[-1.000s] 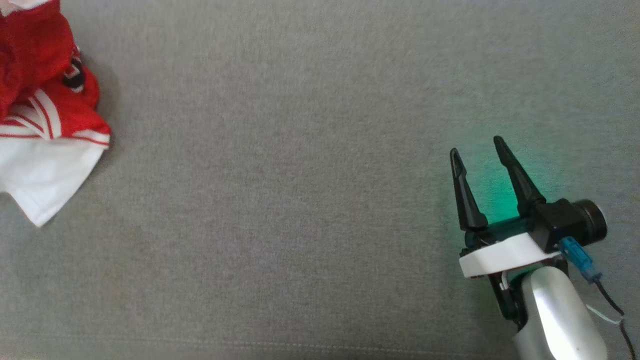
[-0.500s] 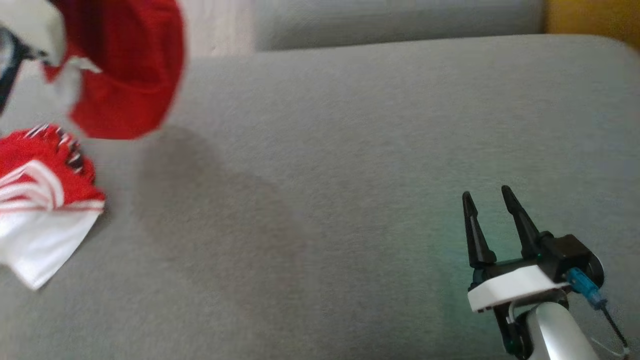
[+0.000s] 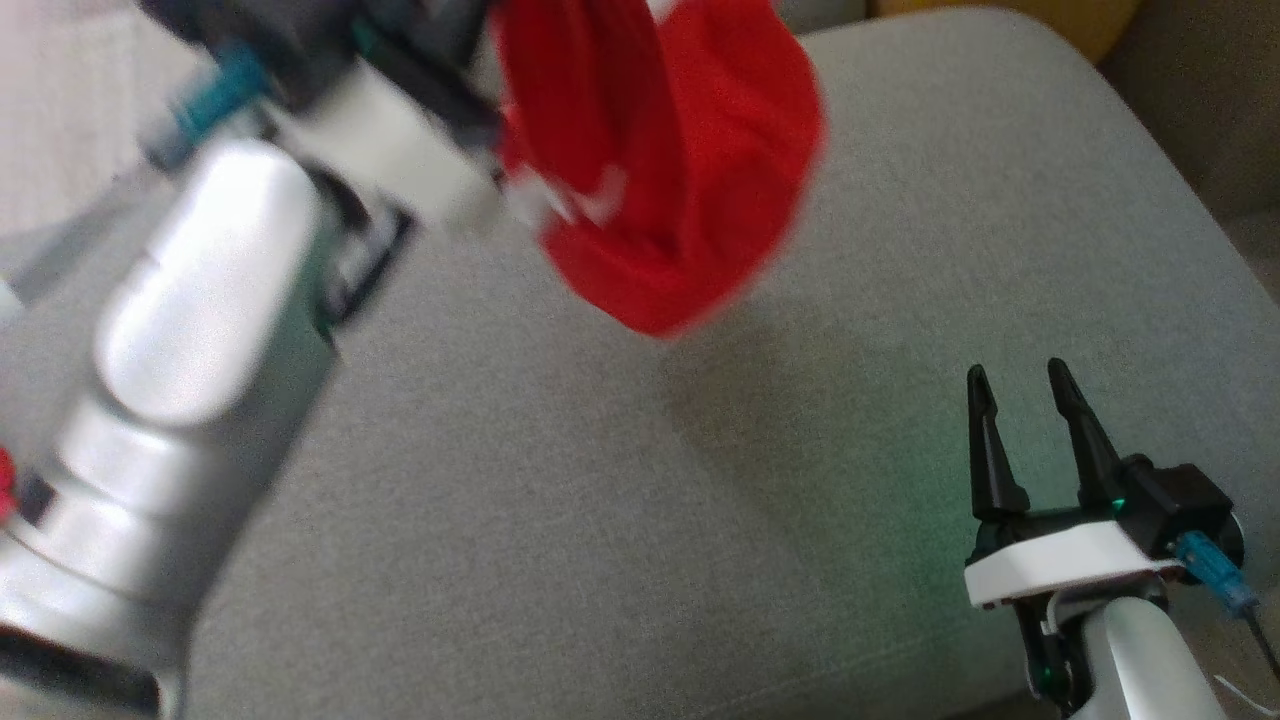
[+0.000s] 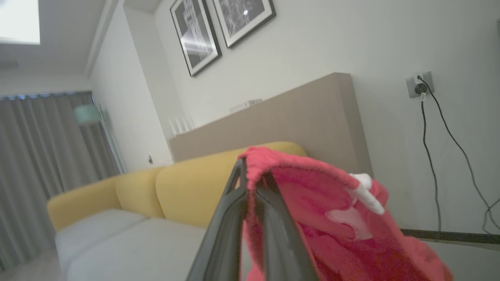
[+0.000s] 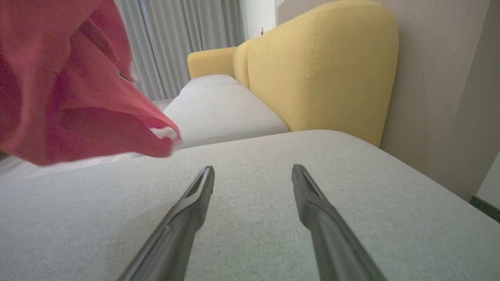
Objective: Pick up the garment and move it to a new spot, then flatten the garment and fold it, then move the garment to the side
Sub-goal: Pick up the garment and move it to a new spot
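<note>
ok so this looks like the carry part of the job. The left fingers (image 4: 231,210) are pinched nearly all the way together on a fold of the soft red fabric garment with white trim (image 4: 332,230), and the rest of it hangs off them in a loose bunch. From the head view the garment (image 3: 680,180) dangles above the far side of the grey woven fabric sofa cushion (image 3: 600,500) with its shadow underneath, so I'd say it's clear of the seat and not dragging. Arm and cloth are both smeared there, so I reckon it's a quick carry.

The right fingers (image 3: 992,460) are spread wide with nothing between them, low over the near right part of the cushion. From the right wrist view the garment (image 5: 70,97) hangs off to the upper left, well apart from those fingers (image 5: 187,214), with the mustard-yellow padded sofa back (image 5: 324,66) behind.

How I'd do it well:
- aim for the middle of the cushion, not the rounded far corner where cloth could slide off
- slow down before lowering so the bunch isn't swinging
- let the hanging end touch first, then lay the rest away from it so it half spreads by itself
- only let go once the weight rests on the seat
- have the right side ready to catch a hem for flattening
</note>
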You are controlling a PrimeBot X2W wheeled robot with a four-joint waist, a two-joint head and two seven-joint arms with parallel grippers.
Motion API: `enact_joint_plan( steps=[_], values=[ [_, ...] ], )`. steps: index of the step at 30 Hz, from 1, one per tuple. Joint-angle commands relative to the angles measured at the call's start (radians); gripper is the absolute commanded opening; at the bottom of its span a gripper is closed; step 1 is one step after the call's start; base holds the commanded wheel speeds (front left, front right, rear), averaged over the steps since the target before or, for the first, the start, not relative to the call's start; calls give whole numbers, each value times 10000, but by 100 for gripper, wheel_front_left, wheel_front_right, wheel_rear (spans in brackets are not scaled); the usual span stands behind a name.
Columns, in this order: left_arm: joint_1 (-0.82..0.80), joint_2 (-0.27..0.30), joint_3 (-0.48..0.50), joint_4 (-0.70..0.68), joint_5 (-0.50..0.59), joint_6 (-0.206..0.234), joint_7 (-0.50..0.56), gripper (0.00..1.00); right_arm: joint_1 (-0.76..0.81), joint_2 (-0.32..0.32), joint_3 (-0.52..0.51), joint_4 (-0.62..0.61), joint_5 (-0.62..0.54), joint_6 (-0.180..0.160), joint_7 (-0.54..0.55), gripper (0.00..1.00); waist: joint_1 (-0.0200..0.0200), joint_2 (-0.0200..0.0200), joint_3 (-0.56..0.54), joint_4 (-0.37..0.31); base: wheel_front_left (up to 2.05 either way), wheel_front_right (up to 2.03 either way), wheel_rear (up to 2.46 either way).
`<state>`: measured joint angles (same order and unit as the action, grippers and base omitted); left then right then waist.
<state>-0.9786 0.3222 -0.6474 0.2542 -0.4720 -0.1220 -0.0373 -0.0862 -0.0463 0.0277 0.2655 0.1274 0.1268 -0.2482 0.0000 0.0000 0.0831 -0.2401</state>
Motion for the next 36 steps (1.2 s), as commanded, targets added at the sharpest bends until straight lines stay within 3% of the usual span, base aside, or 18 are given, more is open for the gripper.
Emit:
enact_joint_plan(
  steps=[1, 6, 13, 15, 17, 30, 36],
  values=[
    [124, 339, 308, -106, -38, 109, -170, 0, -157, -39, 255, -374, 66, 39, -134, 100, 0, 0, 366, -238, 0, 0, 0],
    [2280, -133, -83, 956, 10, 512, -1784, 0, -143, -39, 226, -467, 210, 39, -134, 100, 0, 0, 751, -278, 0, 0, 0],
    [4208, -697, -5, 2674, 20, 681, -2232, 0, -222, -39, 221, -482, 187, 39, -135, 100, 0, 0, 955, -90, 0, 0, 0],
    [4476, -855, 282, 2697, 116, 655, -2238, 41, -235, -39, 268, -441, 153, 39, -135, 100, 0, 0, 946, 15, 0, 0, 0],
    [4761, -1020, 597, 2689, 211, 611, -2240, 100, -246, -39, 298, -407, 137, 39, -135, 100, 0, 0, 904, 130, 0, 0, 0],
    [6453, -1672, 2502, 1896, 899, 266, -2243, 100, -108, -39, 318, -168, -84, 39, -135, 100, 0, 0, -1, 961, 0, 0, 0],
    [7683, -2042, 3379, 1148, 995, 439, -2244, 100, 159, -39, 182, -177, -86, 39, -135, 100, 0, 0, -453, 1392, 0, 0, 0]
  ],
)
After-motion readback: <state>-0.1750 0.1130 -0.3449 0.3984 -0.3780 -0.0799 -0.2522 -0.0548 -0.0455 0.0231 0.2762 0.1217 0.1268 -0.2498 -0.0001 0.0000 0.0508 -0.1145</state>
